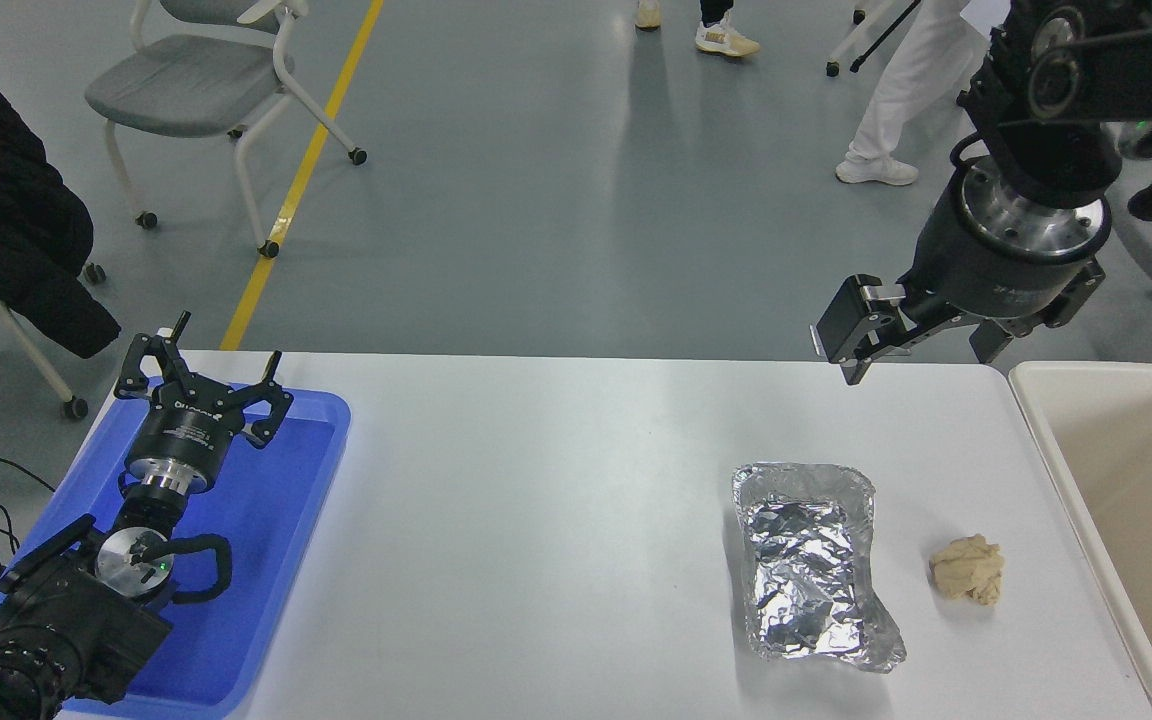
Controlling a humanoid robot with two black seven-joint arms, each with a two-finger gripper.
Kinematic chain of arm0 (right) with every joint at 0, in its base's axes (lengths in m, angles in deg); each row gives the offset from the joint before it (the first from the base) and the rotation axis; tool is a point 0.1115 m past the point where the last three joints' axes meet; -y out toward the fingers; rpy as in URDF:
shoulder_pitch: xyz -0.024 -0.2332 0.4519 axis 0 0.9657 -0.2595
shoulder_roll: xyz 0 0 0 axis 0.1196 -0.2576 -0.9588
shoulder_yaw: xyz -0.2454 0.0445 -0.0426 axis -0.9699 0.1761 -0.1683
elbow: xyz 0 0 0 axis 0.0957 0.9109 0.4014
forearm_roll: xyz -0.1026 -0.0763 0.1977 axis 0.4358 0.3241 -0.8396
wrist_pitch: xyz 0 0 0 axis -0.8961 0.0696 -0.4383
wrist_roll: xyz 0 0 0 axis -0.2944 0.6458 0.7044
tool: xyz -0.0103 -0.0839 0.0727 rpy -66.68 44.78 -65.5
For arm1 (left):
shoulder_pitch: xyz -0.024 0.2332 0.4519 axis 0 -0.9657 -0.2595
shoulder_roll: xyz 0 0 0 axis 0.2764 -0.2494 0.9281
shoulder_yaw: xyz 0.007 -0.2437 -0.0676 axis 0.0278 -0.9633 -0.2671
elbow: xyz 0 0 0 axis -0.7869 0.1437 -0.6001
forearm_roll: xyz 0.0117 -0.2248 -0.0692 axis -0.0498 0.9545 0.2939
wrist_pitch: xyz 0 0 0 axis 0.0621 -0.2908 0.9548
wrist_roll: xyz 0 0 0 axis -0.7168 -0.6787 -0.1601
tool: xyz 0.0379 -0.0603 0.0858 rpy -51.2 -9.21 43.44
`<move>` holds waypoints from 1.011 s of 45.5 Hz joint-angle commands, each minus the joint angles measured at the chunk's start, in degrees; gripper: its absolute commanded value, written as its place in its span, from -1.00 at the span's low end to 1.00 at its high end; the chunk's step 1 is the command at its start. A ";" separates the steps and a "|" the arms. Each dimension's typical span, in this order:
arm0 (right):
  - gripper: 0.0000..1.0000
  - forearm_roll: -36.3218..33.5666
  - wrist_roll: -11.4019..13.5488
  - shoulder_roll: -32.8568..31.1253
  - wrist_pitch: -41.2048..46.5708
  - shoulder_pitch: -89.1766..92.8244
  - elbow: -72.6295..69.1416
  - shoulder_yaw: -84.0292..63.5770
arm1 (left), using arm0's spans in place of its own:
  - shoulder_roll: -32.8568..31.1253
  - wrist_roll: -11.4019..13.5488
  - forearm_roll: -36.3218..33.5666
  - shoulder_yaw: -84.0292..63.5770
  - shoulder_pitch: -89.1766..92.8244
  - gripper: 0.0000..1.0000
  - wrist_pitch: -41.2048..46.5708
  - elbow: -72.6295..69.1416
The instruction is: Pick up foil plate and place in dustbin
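Observation:
The foil plate [811,565] is a shiny, crinkled silver tray with a bent near-right corner, lying on the white table right of centre. The dustbin [1046,440] is a large cream bin at the table's right edge, partly cut off by the picture. My right gripper [921,350] hangs open and empty in the air over the table's far edge, beyond the foil plate and left of the dustbin. My left gripper [201,385] is parked, open and empty, over the blue tray at the lower left.
A small crumpled tan paper wad [968,568] lies between the foil plate and the dustbin. A flat blue tray [266,560] sits at the table's left end. Chairs and walking people's legs are on the floor beyond the table.

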 commanded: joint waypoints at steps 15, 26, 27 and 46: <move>1.00 0.87 0.20 -0.12 -1.57 3.75 1.84 0.29 | 0.00 -0.02 -0.04 0.00 0.09 1.00 0.00 0.00; 1.00 2.27 0.20 -0.03 -2.46 10.95 7.20 3.54 | 0.00 -0.02 -0.04 0.00 0.09 1.00 0.00 0.00; 1.00 2.54 0.20 -0.03 -2.46 11.74 7.64 3.98 | 0.00 -0.02 -0.04 0.00 0.09 1.00 0.00 0.00; 1.00 16.59 0.20 -9.25 -4.56 32.74 15.72 15.31 | 0.00 -0.02 -0.04 0.00 0.09 1.00 0.00 0.00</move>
